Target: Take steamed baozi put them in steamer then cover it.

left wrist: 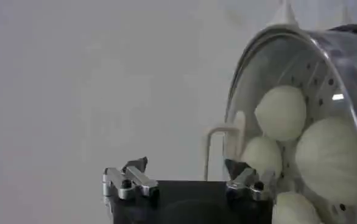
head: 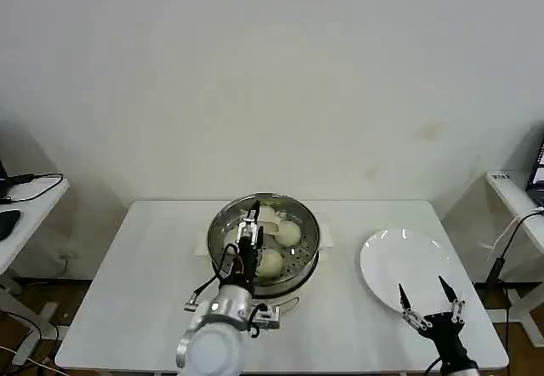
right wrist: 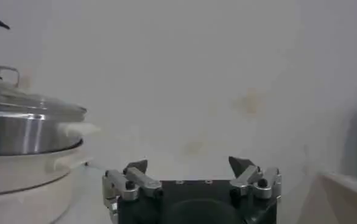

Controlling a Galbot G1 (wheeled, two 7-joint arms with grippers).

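The steamer stands mid-table on its white base. The cover lies on it, and through the glass I see steamed baozi on the perforated tray; the left wrist view shows several of the baozi. My left gripper hovers over the cover, open, with nothing between its fingers. The cover's pale bar handle is just beyond the fingertips. My right gripper stands open at the near edge of the white plate; the right wrist view also shows this gripper open.
The bare white plate sits right of the steamer. The white table has room at the left and front. Side desks with cables stand at both edges, left and right.
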